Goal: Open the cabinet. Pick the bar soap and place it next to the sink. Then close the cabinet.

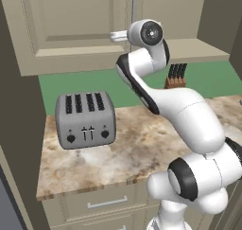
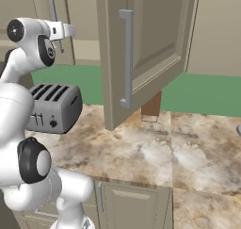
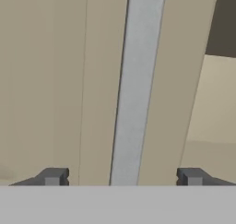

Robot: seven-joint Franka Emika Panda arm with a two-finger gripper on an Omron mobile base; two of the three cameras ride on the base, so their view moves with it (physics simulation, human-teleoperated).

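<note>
The cabinet's left door [image 1: 71, 25] is closed. Its long silver bar handle [image 3: 136, 80] runs between my two fingertips in the hand view. My gripper [image 3: 122, 177] is open and straddles that handle without touching it. From the right base view the gripper [image 2: 61, 31] sits against the same handle [image 2: 52, 11]. The cabinet's right door [image 2: 146, 44] stands swung out over the counter, with its own handle [image 2: 126, 58] facing me. The shelf [image 1: 189, 49] behind it looks bare. The bar soap and the sink are out of view.
A silver four-slot toaster [image 1: 85, 120] stands on the marbled counter [image 1: 142, 148] at the left. A knife block [image 1: 176, 76] sits at the back, under the open door. Beige drawers [image 1: 106, 203] run below the counter edge.
</note>
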